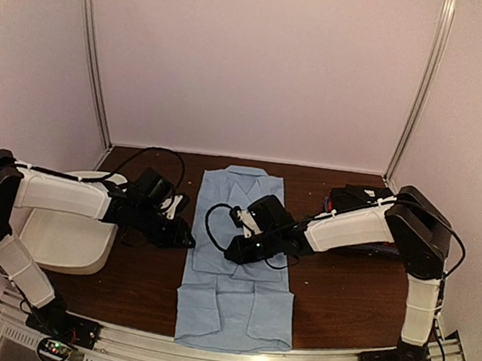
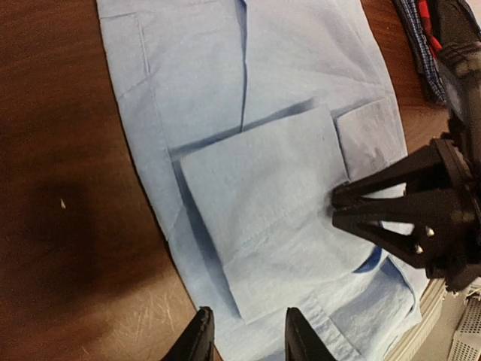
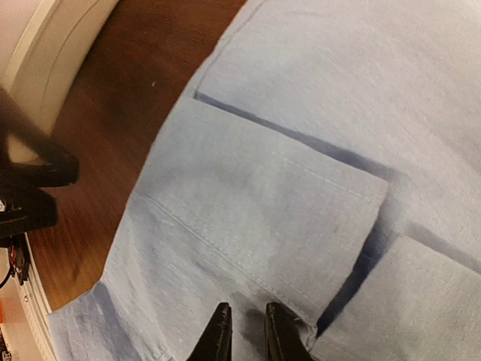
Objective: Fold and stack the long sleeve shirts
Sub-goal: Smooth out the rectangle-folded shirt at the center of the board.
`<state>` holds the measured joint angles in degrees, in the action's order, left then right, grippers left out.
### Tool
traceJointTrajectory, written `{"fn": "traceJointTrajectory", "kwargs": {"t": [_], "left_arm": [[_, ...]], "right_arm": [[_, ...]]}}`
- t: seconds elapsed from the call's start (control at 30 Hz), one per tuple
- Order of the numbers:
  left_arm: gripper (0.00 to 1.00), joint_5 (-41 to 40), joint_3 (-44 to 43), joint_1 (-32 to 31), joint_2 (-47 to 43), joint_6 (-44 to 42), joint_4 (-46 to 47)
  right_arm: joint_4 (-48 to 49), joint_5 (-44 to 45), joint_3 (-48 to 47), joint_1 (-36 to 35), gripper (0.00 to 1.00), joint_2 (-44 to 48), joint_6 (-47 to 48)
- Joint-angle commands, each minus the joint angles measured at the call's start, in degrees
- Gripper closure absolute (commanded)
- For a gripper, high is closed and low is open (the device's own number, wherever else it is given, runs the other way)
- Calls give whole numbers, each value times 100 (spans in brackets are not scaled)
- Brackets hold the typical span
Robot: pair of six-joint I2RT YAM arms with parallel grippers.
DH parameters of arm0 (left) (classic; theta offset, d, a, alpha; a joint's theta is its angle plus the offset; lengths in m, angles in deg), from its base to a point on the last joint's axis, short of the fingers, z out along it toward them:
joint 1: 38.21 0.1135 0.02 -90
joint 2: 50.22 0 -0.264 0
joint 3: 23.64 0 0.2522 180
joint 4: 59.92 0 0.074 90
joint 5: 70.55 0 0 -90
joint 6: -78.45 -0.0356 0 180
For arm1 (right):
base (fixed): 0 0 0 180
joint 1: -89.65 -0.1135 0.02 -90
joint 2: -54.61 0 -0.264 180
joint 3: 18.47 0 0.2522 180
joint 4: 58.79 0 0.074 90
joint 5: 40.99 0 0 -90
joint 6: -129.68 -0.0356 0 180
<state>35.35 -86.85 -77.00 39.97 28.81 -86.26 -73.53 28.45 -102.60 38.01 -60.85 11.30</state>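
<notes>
Light is soft and even, falling from overhead, with a faint pink cast on the walls (image 1: 263, 61) in the top view. The dark table (image 1: 341, 296) swallows detail. From the left wrist, a murky blotch sits on the wood at 9 o'clock, and the right gripper (image 2: 334, 210) at 3 o'clock is a near-featureless black silhouette. On the light blue shirt (image 3: 301, 188) the fold edges cast deep blue shadows — crisp mid-frame. In the right wrist view the fingertips (image 3: 219, 335) at 6 o'clock are soft, and the white tub (image 3: 45, 60) at 11 o'clock is bright and blurred.
</notes>
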Motion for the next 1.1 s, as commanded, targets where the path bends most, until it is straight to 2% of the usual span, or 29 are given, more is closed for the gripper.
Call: {"fn": "traceJointTrajectory", "kwargs": {"t": [0.0,0.27,0.37,0.53,0.73,0.9,1.07], "left_arm": [[66,441,351,11,-461,-89,-212],[57,842,963,-79,-1124,-125,-375],[54,952,1208,-154,-1391,-71,-321],[48,1064,1587,-545,-1745,91,-68],[48,1048,2048,-1042,-2091,490,45],[48,1066,2461,-1363,-2499,990,249],[48,1031,2660,-1791,-2545,1378,548]], "right_arm": [[80,-133,233,41,81,-45,-270],[-105,3,364,40,68,876,-212],[-178,78,661,48,61,1377,-211],[-363,164,1364,62,55,2176,-248],[-645,83,2531,59,53,3353,-564],[-694,-211,3503,13,52,4383,-1079],[-700,-453,4281,-167,52,5182,-1666]]}}
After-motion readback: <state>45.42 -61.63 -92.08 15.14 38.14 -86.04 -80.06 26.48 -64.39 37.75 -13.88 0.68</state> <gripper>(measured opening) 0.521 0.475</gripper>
